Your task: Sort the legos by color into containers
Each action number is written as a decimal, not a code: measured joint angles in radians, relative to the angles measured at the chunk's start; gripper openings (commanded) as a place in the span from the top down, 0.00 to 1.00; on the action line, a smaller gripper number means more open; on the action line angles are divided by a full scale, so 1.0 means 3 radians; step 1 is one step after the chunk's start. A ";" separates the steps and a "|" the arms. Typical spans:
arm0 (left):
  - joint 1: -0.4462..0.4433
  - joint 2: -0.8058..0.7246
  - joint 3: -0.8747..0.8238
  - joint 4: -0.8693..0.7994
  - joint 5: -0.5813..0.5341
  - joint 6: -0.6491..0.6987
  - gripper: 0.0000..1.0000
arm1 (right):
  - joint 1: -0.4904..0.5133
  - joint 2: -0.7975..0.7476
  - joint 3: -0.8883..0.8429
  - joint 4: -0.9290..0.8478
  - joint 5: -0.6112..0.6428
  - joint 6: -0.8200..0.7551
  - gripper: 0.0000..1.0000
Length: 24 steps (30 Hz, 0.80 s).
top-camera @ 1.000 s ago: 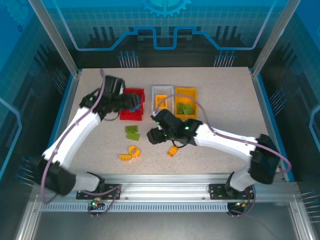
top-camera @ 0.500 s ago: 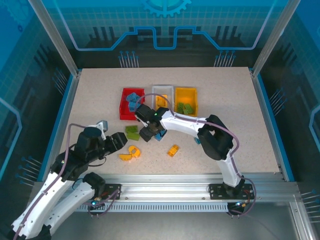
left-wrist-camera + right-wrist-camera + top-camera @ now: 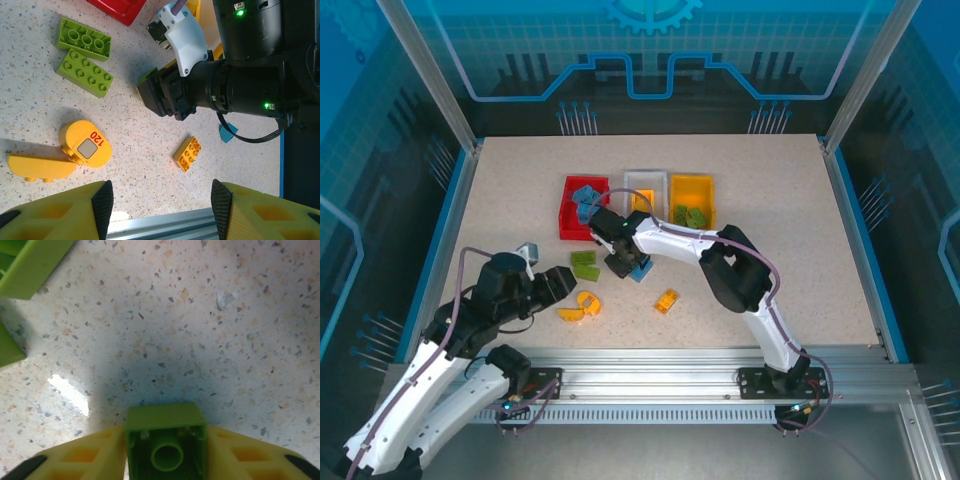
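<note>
Legos [image 3: 584, 266] are lying loose on the table [image 3: 780, 220] in the overhead view. A green pair is sitting just in front of the red bin [image 3: 571, 222], yellow pieces [image 3: 578, 307] are lying nearer the arms, and a small orange brick [image 3: 666, 300] is resting to their right. Blue ones are sitting in the red bin, orange ones in the white bin [image 3: 645, 174] and green ones in the orange-yellow bin [image 3: 691, 180]. The right gripper [image 3: 623, 264] is hanging low just beside the green pair. The left gripper [image 3: 560, 283] is hovering near the yellow pieces.

In the left wrist view, the left gripper [image 3: 160, 200] is holding its jaws spread wide with nothing between them. The green pair [image 3: 84, 72] is lying side by side. A rounded yellow piece marked 120 is touching a flat one, and the small orange brick [image 3: 187, 153] is lying apart. The right gripper's black body [image 3: 170, 97] is reaching in from the right.

In the right wrist view, the right gripper [image 3: 165, 440] is pinching a green brick [image 3: 165, 420] between its yellow fingers [image 3: 95, 455], close over the table. I cannot tell whether the brick is touching the table.
</note>
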 measured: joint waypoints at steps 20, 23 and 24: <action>-0.0665 0.1761 0.0759 0.1110 0.0100 0.0195 0.40 | -0.1199 -0.1535 -0.0699 0.0369 0.0256 0.0800 0.67; -0.0830 0.2153 0.1002 0.1310 -0.0018 0.0337 0.40 | -0.1410 -0.1184 -0.0509 0.0328 0.0253 0.0983 0.67; -0.0870 0.2252 0.1063 0.1359 -0.0050 0.0371 0.40 | -0.1451 -0.1061 -0.0431 0.0308 0.0253 0.1038 0.67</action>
